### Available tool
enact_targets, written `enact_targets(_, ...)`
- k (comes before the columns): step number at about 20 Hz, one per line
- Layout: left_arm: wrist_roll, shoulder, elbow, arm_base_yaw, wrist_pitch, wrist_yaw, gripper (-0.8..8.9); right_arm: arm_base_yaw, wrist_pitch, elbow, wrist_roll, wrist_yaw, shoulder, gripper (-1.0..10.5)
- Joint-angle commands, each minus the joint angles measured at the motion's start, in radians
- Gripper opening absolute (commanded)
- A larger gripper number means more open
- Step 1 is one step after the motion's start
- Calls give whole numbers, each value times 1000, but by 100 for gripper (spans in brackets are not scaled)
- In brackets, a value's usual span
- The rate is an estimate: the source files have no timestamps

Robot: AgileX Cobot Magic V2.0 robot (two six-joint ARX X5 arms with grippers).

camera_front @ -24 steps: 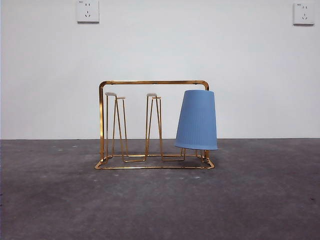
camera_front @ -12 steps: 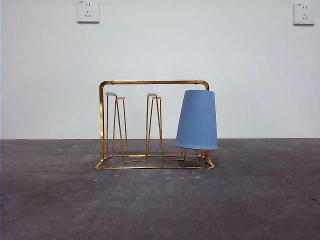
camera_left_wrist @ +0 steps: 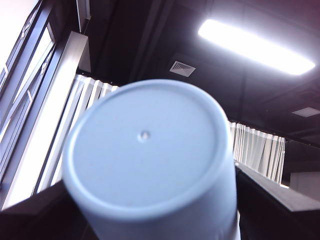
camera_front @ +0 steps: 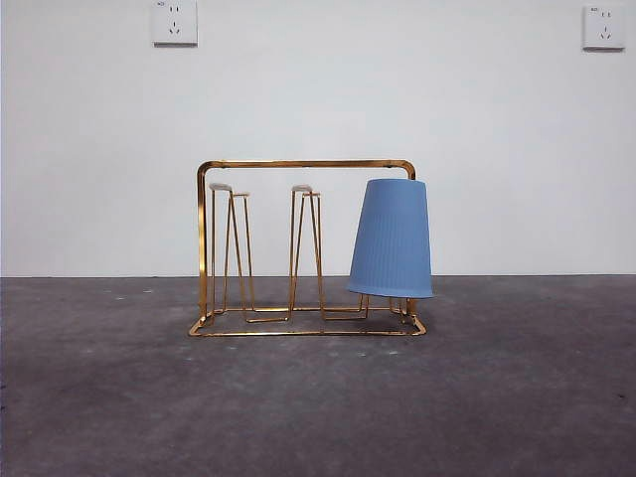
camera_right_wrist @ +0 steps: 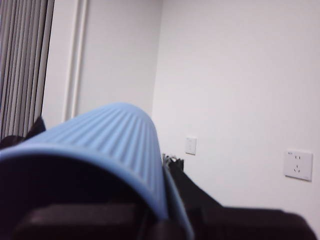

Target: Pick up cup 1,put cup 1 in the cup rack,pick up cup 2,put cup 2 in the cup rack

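Observation:
The gold wire cup rack (camera_front: 298,164) stands on the grey table in the front view. A blue ribbed cup (camera_front: 392,238) hangs upside down, slightly tilted, on its right-hand prong. The two left prongs (camera_front: 229,189) are bare. Neither arm shows in the front view. In the left wrist view my left gripper (camera_left_wrist: 150,205) is shut on a pale blue cup (camera_left_wrist: 145,150), whose round base faces the camera. In the right wrist view my right gripper (camera_right_wrist: 105,155) is shut on a blue ribbed cup (camera_right_wrist: 110,130) lying on its side. I cannot tell which is cup 1 or cup 2.
The dark grey table top (camera_front: 318,407) spreads in front of and beside the rack. A white wall with two sockets (camera_front: 174,22) (camera_front: 603,27) stands behind. The right wrist view also shows a wall socket (camera_right_wrist: 298,165).

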Motion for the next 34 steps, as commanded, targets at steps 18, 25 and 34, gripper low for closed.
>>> enact_targets(18,546,-270,-2,62,-911,-379,-8,0,-648,-5,-66,240,-285,163)
enact_targets(25,720,-265,-2,28,-1269,-781,-8,0,-776,-5,-84,322,-331,163)
enact_targets(34,770,-199,-120,39,-1155,-945,-8,0,-824,-5,-84,322,-331,162)
